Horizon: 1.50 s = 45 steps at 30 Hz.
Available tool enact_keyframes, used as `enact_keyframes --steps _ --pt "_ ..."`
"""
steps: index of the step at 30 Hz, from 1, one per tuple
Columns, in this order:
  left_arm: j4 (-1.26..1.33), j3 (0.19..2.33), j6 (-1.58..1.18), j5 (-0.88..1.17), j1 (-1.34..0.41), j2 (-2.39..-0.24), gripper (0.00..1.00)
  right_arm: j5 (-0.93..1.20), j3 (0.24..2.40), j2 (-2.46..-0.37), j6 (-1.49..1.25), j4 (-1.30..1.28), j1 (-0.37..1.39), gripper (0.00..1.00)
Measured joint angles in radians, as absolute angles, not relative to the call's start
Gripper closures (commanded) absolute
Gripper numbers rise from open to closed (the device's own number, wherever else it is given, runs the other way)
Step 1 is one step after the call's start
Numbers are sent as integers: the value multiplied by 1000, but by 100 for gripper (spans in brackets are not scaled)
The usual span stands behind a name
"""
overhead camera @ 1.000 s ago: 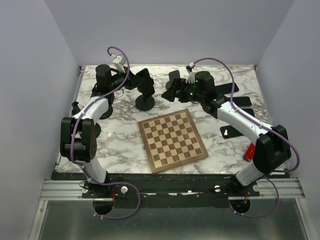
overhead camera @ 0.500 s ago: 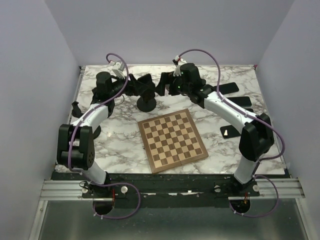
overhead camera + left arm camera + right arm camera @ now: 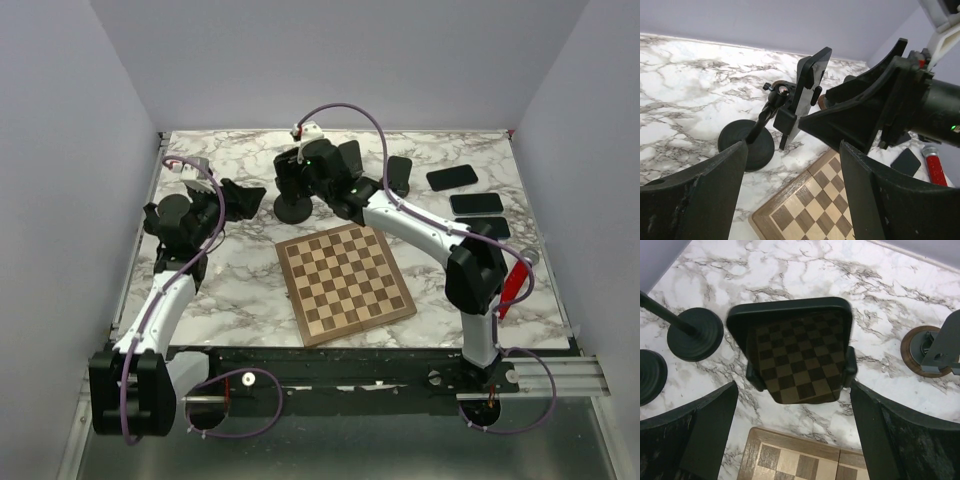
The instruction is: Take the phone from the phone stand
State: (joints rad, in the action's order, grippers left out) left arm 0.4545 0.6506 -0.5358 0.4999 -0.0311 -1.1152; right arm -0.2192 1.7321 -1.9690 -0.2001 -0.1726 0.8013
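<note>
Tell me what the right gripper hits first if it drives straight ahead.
Most likely the phone, clamped in the phone stand. It sits centred ahead of the open right gripper, though depth is unclear.

Glossy phone (image 3: 799,357), matt blk plastic stand (image 3: 762,150), wood chessboard (image 3: 345,282), marble-look table (image 3: 240,270)

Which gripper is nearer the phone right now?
Right. The right gripper is open, its fingertips right up at the phone; the left gripper hangs open off to its left, clearly apart.
</note>
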Motion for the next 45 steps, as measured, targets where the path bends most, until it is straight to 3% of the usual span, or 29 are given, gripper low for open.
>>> enact_keyframes --steps 6,17,22,30,36,38,41,45 --pt "417 596 -553 417 -32 -984 17 -289 1784 -2003 -163 -157 845 0" --pt "442 512 -645 413 -32 -1017 24 -378 2022 -2126 -162 -196 842 9" --pt "481 512 -672 425 -32 -1032 29 -381 2027 -2144 -164 -223 842 14" --pt "516 516 -685 461 -33 -1090 23 -381 2027 -2149 -157 -229 842 21" --pt "517 558 -690 492 -35 -1172 28 -381 2027 -2149 -150 -228 842 26" --pt "521 571 -690 495 -36 -1186 32 -381 2027 -2149 -147 -228 842 34" --pt "530 601 -684 505 -44 -1214 35 -380 2027 -2149 -143 -228 842 61" --pt "538 655 -657 513 -69 -1269 37 -377 2027 -2149 -138 -227 842 84"
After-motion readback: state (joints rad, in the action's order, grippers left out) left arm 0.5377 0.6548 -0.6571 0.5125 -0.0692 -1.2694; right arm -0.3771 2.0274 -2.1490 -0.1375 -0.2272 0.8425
